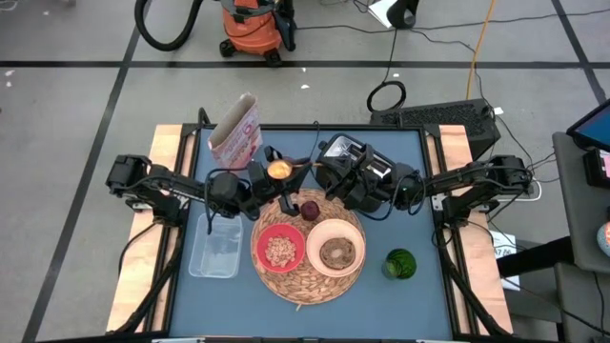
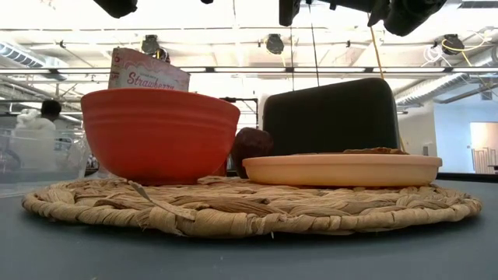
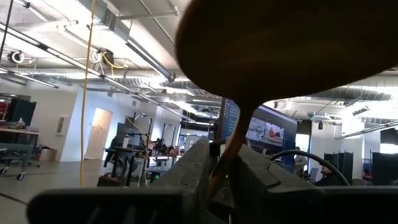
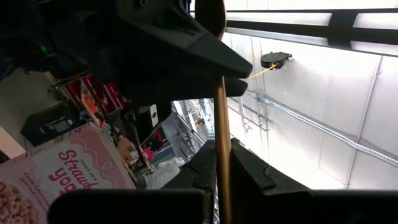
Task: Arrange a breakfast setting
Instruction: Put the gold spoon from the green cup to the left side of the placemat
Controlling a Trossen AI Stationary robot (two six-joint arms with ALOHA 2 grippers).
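gold spoon (image 1: pixel 286 172) between both claws

floor (image 1: pixel 76 105): grey tiles, dark seams | ceiling (image 2: pixel 233 39): white, exposed pipes, strip lights | orange vacuum (image 1: pixel 253 27) on floor | doorway (image 3: pixel 96 134) lit in far white wall | cables (image 1: pixel 429 43) across floor

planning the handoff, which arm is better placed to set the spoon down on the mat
Left, probably. Both claws grip the spoon: left claw by the bowl end, right claw farther along the handle. The left sits nearer the mat's open side by the red bowl.
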